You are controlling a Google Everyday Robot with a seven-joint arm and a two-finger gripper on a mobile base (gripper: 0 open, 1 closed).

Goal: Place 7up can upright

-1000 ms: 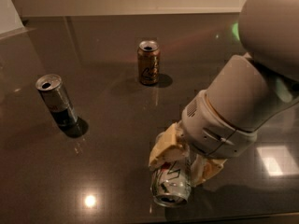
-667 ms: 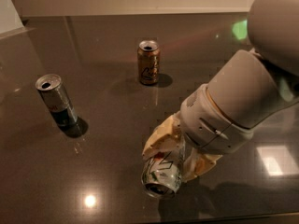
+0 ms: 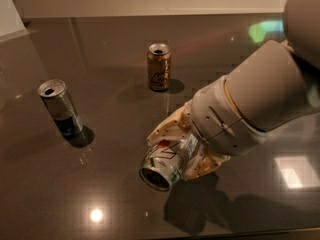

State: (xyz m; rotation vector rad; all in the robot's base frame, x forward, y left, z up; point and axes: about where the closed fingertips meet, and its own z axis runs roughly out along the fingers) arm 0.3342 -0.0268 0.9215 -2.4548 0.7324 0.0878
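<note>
The 7up can [image 3: 164, 163], silver-white with green lettering and a red mark, is held tilted almost on its side, its silver top facing the lower left, just above the dark table [image 3: 110, 124]. My gripper [image 3: 182, 146] is shut on the 7up can, its cream-coloured fingers [image 3: 170, 128] wrapped around the can's body. The large grey arm comes in from the upper right and hides the can's far end.
A brown-gold can [image 3: 159, 67] stands upright at the back centre. A slimmer silver-and-dark can [image 3: 61, 107] stands upright at the left. A light wall runs along the table's far edge. The table's front edge is near the bottom of the view.
The gripper with the 7up can has moved up and to the left, and the can has turned so its top faces the lower left. The other two cans have not moved.
</note>
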